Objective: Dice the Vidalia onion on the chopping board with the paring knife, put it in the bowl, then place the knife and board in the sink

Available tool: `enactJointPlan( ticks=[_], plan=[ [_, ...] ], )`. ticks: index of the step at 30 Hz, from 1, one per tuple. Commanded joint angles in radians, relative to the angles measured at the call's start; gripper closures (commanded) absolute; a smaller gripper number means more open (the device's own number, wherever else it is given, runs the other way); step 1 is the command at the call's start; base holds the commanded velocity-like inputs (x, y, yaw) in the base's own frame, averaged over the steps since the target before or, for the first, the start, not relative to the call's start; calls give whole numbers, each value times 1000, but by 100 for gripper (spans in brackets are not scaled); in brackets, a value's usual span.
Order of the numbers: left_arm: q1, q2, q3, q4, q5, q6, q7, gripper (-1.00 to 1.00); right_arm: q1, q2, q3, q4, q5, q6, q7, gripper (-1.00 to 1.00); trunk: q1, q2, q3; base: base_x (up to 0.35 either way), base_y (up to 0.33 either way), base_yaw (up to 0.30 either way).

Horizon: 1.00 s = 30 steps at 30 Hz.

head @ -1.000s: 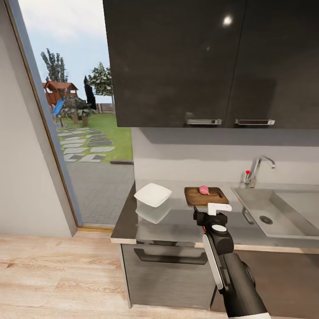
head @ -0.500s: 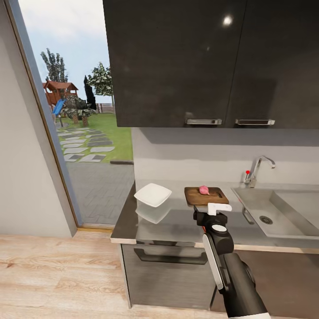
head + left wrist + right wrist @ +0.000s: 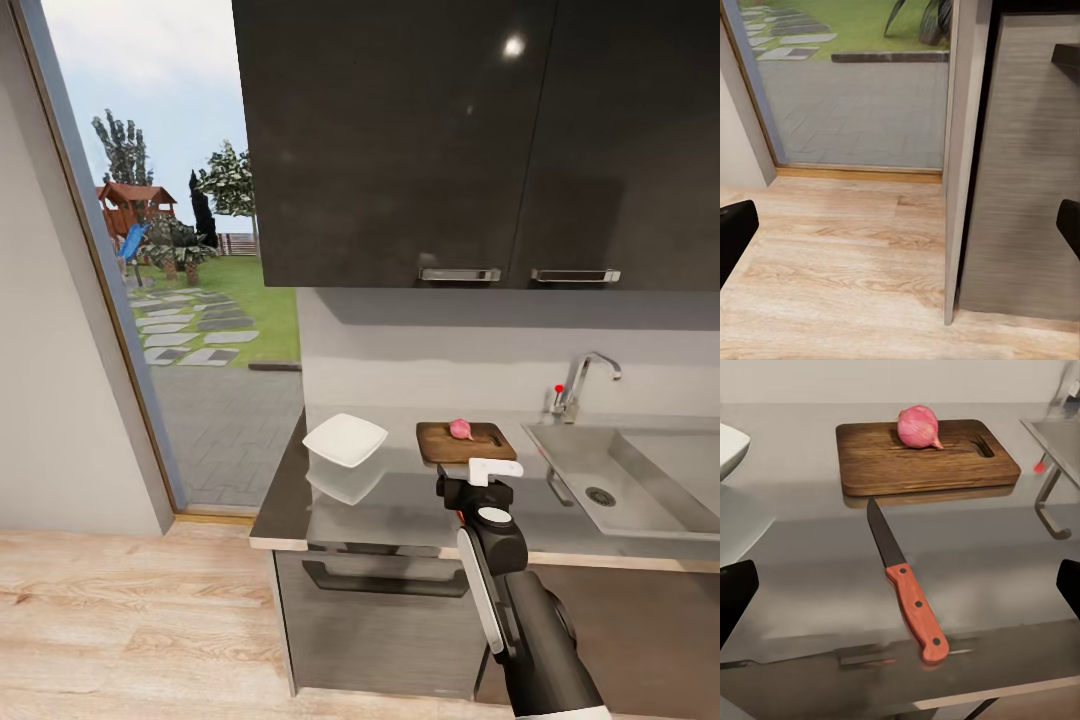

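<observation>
The pinkish Vidalia onion (image 3: 460,429) (image 3: 918,427) rests on the dark wooden chopping board (image 3: 466,443) (image 3: 926,456), which lies on the glossy grey countertop (image 3: 400,495) left of the steel sink (image 3: 640,470). In front of the board lies the paring knife (image 3: 907,585), its blade tip pointing at the board and its red-orange handle toward the counter's front edge. My right gripper (image 3: 900,596) hovers open above the knife handle, its fingers wide apart. The white square bowl (image 3: 345,440) stands left of the board. My left gripper (image 3: 900,232) hangs open over the wooden floor, holding nothing.
Dark wall cabinets (image 3: 470,140) hang over the counter. A chrome tap (image 3: 585,380) with a red knob stands behind the sink. A glass door (image 3: 150,300) to the garden is at the left. The left wrist view faces a cabinet side panel (image 3: 1020,172).
</observation>
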Motion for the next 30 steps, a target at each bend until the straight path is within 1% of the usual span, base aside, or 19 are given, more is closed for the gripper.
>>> enactJointPlan(
  ticks=[1,24,30],
  plan=[
    [0,1,-8,-2,8,-2,4,-100,0,0,1,-1,6,8,-2,-100,0,-1,0,0,0,0],
    [0,0,-4,21,11,2,15,-100,0,0,2,-1,3,8,-1,-100,0,-1,0,0,0,0],
    [0,0,-1,51,21,3,16,-100,0,0,2,-1,2,8,0,-100,0,-1,0,0,0,0]
  ],
)
